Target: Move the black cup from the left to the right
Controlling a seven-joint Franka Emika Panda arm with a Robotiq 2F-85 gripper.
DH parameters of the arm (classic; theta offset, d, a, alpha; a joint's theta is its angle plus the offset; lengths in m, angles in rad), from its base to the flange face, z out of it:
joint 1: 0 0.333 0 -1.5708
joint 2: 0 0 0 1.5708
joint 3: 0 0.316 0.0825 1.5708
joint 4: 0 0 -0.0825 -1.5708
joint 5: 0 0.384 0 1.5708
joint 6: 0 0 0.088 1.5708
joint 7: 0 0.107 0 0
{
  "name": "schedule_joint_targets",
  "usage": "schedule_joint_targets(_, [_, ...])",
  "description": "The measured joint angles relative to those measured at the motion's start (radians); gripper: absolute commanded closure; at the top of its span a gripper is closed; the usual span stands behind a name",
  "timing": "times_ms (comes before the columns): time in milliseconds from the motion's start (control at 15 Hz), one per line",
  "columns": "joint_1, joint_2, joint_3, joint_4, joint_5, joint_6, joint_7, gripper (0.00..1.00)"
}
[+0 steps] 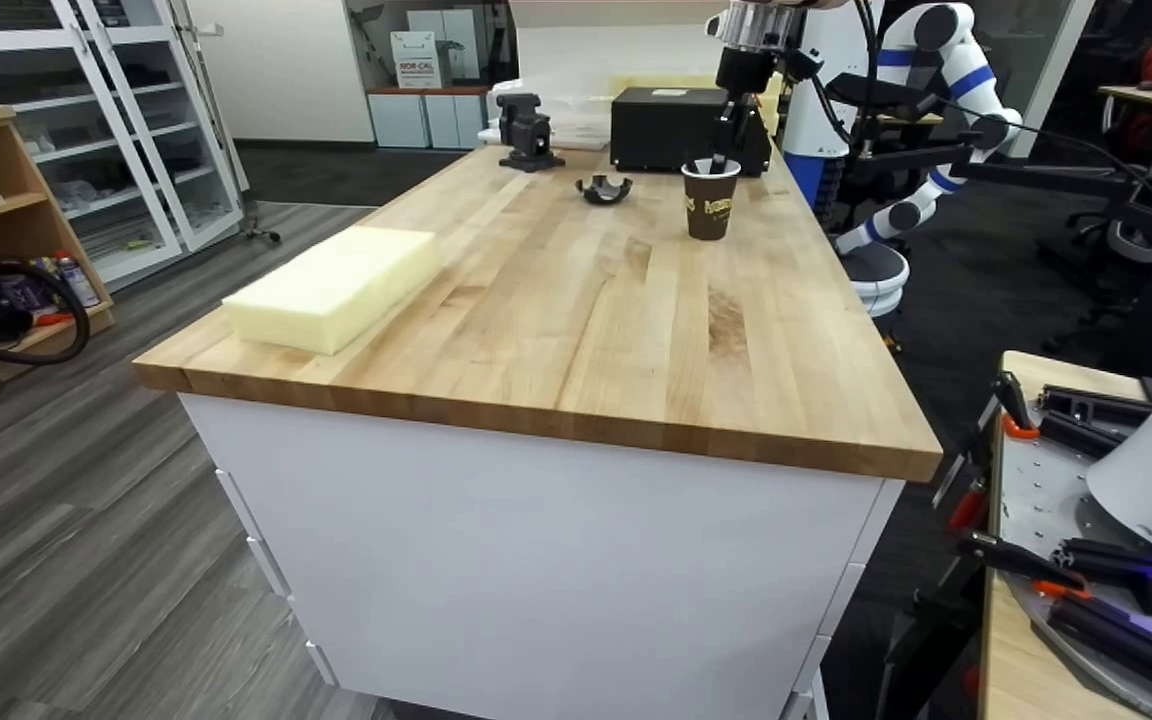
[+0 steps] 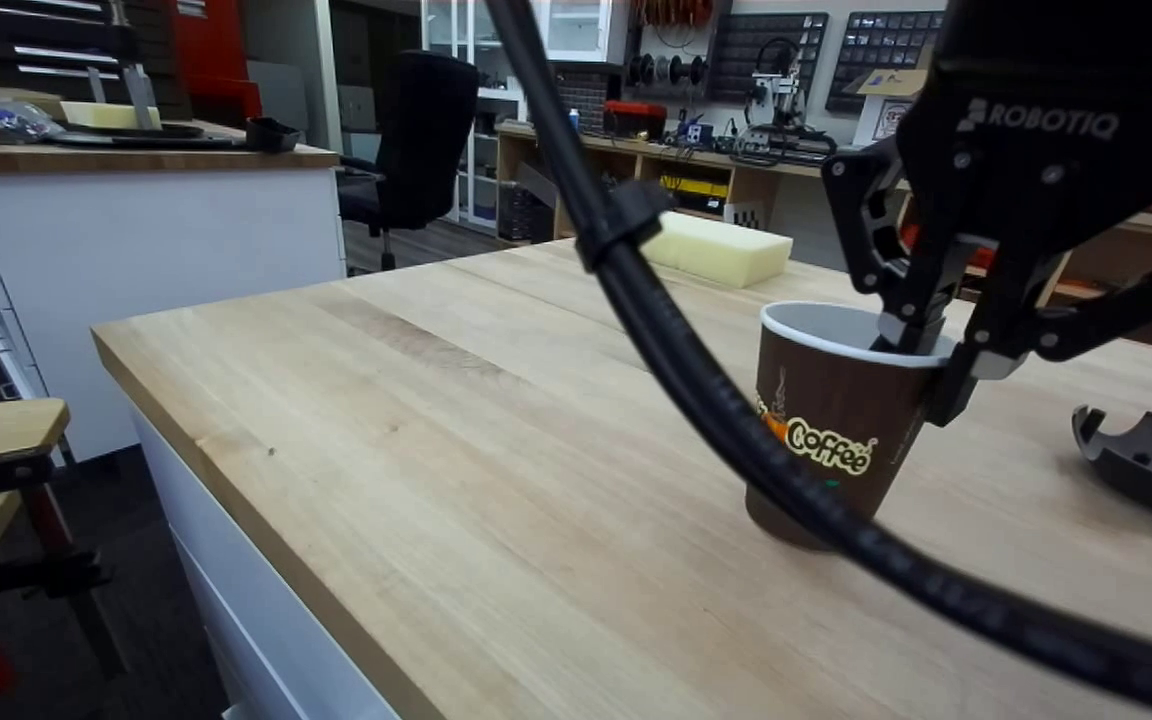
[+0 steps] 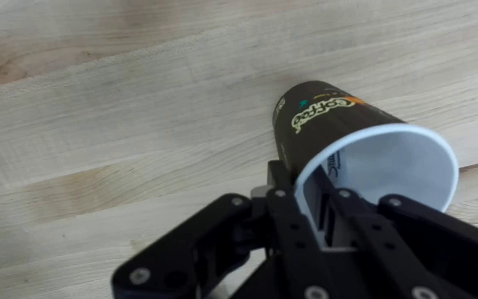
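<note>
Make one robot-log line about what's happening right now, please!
black cup: standing on wooden tabletop | gripper: slightly open, straddling the cup's rim | pale foam block: on same tabletop, apart from cup

On table [image 2: 496,480]: cup [image 2: 848,415], block [image 1: 336,285] well apart | hand [image 3: 299,170]: partly in cup

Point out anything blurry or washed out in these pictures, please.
Wrist view: the gripper, close to the lens, looks soft, though the lettered black cup is readable; in an exterior view, the pale foam block is nearly washed out on top.
</note>
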Motion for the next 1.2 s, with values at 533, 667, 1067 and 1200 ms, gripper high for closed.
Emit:
schedule_joint_targets(533, [0.021, -0.009, 0.018, 0.07, -0.103, -0.176, 0.026, 0.02])
schedule_joint_targets(667, [0.045, -0.035, 0.018, 0.071, -0.179, -0.183, 0.074, 0.0])
schedule_joint_targets(1067, [0.159, -0.213, 0.022, 0.017, -0.539, -0.207, 0.365, 0.0])
schedule_joint_targets(1200, [0.173, -0.261, 0.024, -0.015, -0.563, -0.213, 0.392, 0.0])
